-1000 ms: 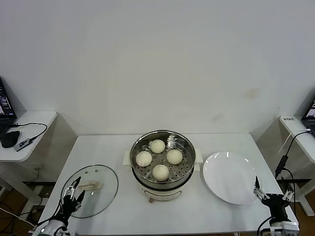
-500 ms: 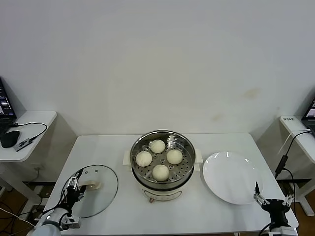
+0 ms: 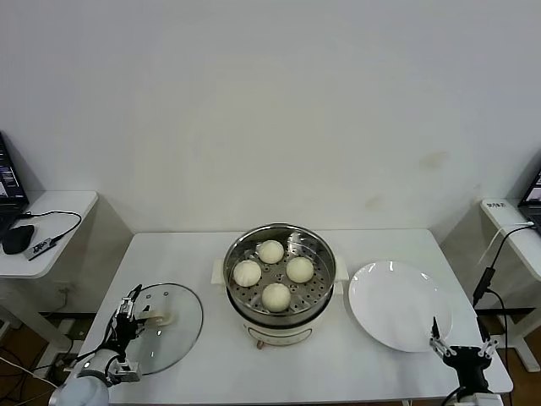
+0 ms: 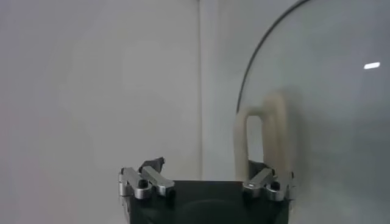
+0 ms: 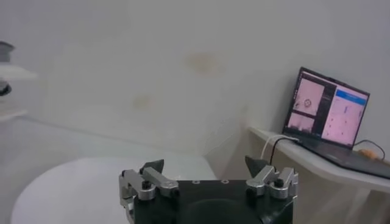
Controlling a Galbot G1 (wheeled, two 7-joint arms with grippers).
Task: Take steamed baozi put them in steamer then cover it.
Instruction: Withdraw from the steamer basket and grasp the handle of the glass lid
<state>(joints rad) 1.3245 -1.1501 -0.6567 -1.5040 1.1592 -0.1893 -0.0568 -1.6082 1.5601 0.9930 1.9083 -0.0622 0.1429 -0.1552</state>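
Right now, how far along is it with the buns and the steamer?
All four buns sit in the steamer; the plate is bare. The open left gripper is at the lid handle, not gripping. Covering remains. The right gripper idles by the plate.

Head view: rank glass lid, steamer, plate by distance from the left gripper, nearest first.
From the left gripper, open at the table's front left:
1. Glass lid: right at the jaws, left of the pot.
2. Steamer: table centre, four baozi inside.
3. Plate: far right, near the right gripper.
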